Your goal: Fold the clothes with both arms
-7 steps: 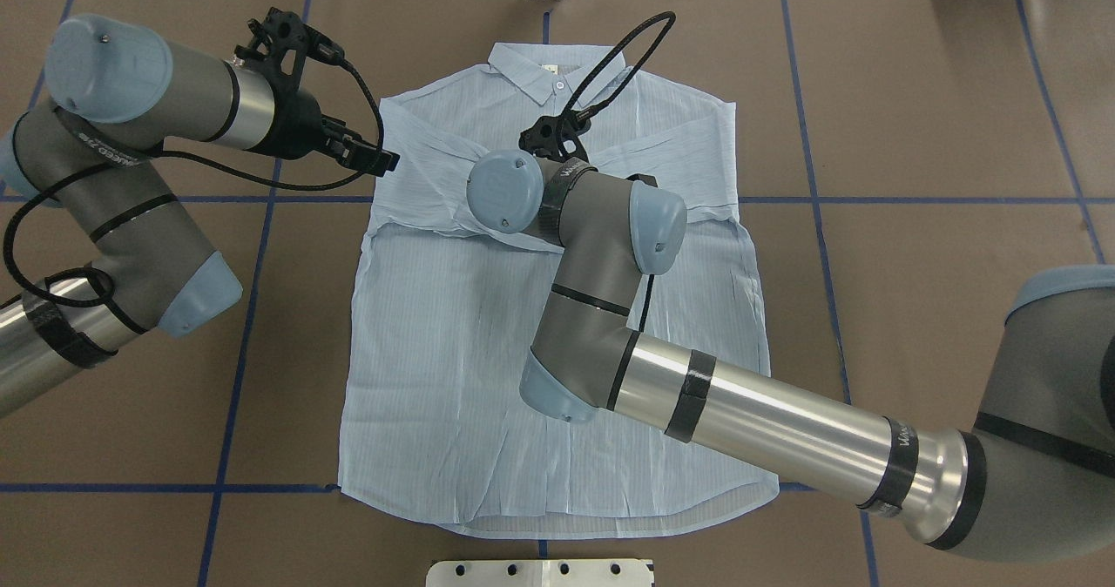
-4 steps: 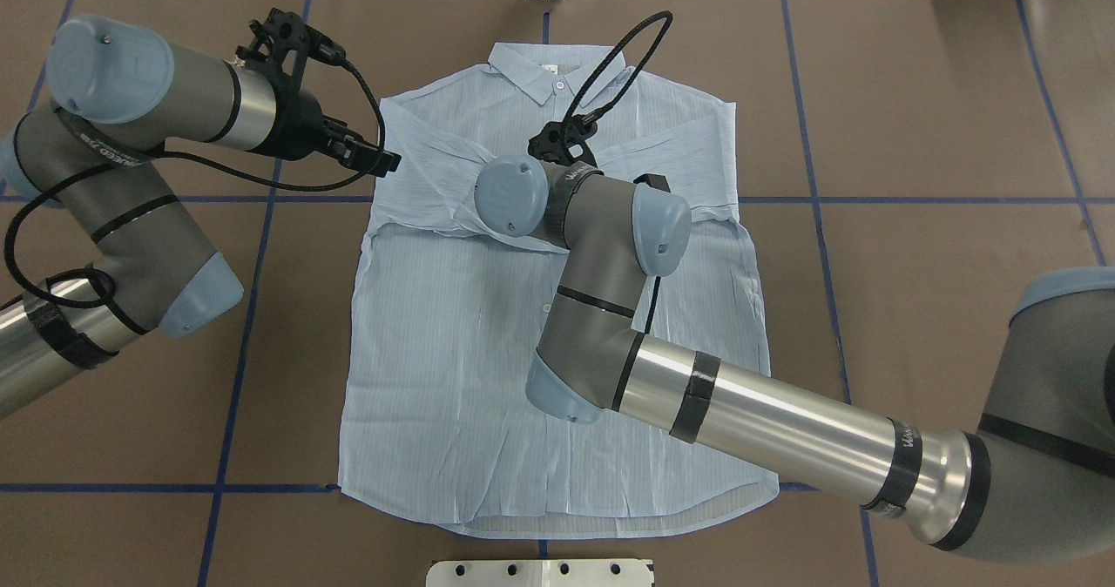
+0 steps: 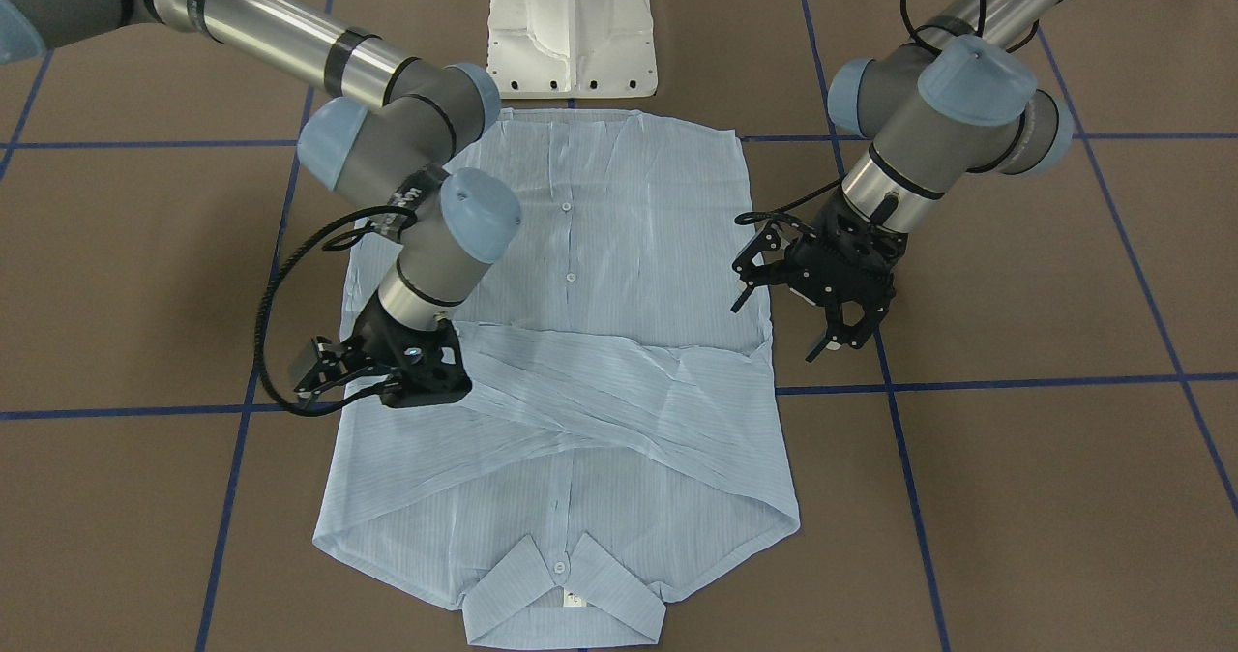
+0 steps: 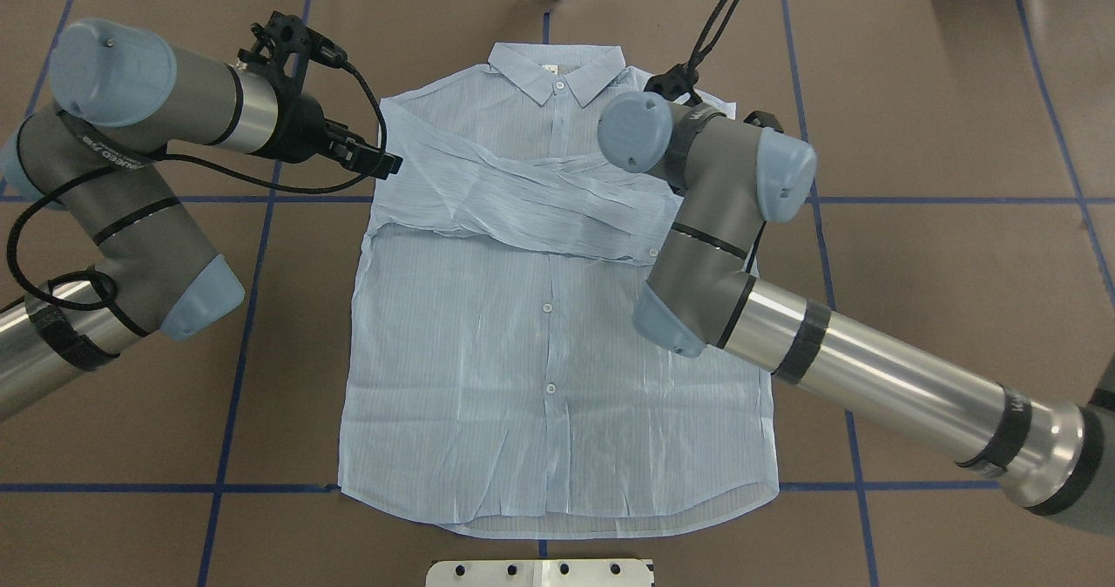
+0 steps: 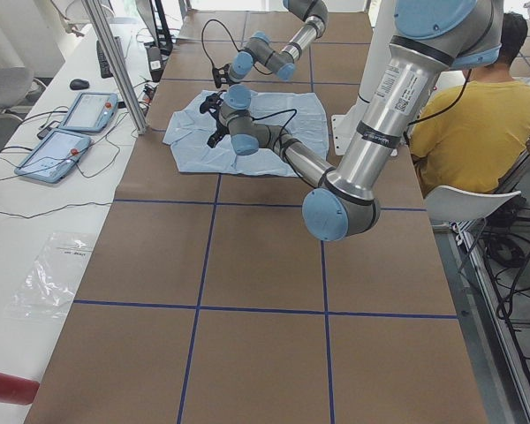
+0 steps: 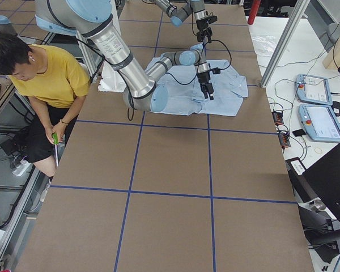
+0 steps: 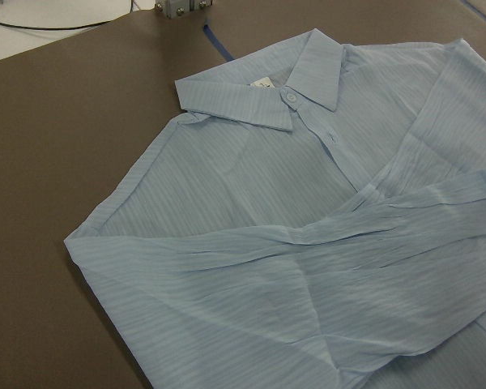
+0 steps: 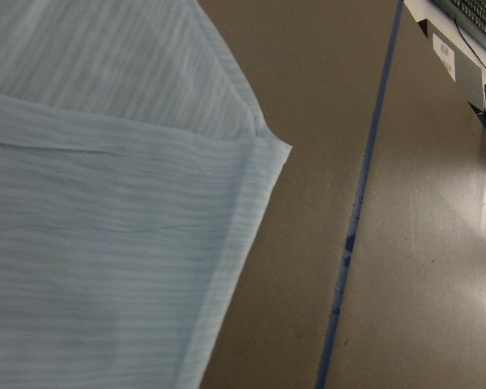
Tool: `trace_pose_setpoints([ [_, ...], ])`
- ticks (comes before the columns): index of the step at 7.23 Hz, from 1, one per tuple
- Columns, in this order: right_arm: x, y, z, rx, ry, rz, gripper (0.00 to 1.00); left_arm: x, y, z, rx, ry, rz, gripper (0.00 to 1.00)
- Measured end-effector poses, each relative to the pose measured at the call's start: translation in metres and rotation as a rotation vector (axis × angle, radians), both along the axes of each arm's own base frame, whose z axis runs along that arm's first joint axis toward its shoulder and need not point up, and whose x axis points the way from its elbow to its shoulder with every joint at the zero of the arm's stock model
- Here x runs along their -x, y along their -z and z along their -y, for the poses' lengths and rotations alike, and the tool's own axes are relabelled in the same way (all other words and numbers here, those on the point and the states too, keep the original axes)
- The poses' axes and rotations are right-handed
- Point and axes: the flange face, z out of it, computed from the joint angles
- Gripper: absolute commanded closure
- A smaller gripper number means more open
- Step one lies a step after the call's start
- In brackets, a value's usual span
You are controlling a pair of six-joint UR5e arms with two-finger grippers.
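Note:
The pale-blue striped shirt (image 4: pixel 540 352) lies flat, buttoned front up, collar (image 4: pixel 557 77) toward the table's far side. Both sleeves (image 4: pixel 540 199) are folded across the chest in a wrinkled band (image 3: pixel 619 381). My left gripper (image 3: pixel 840 342) hovers open at the shirt's left edge by the armpit (image 4: pixel 388 165), holding nothing. My right gripper (image 3: pixel 416 386) sits low over the shirt's right shoulder area, looks open, and no cloth hangs from it. In the overhead view its wrist (image 4: pixel 645 130) hides it. The right wrist view shows only a folded shirt corner (image 8: pixel 259 146) on the brown table.
Blue tape lines (image 4: pixel 235 334) grid the brown table. The white pedestal base (image 3: pixel 573 33) stands at the near edge behind the hem. A person in a yellow top (image 6: pixel 51 79) sits beside the robot. Control tablets (image 6: pixel 317 102) lie on the side bench.
My right arm swung from the middle of the shirt out to its right shoulder, uncovering the crossed sleeves. The left arm has hardly moved.

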Motion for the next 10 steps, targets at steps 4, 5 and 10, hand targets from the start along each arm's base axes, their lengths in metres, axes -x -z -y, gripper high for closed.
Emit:
trace_pose_setpoints([
  [4,-0.133,0.039,-0.037,-0.008,-0.002,0.421,0.0,0.008,0.02,-0.012,0.067,0.019,-0.063,0.0],
  [5,-0.157,0.054,-0.062,0.02,-0.053,0.533,0.0,0.015,0.02,-0.024,0.13,0.025,-0.093,0.0],
  [10,-0.222,0.041,-0.161,0.182,-0.333,0.836,0.0,0.001,0.025,-0.176,0.422,0.079,-0.1,0.0],
])
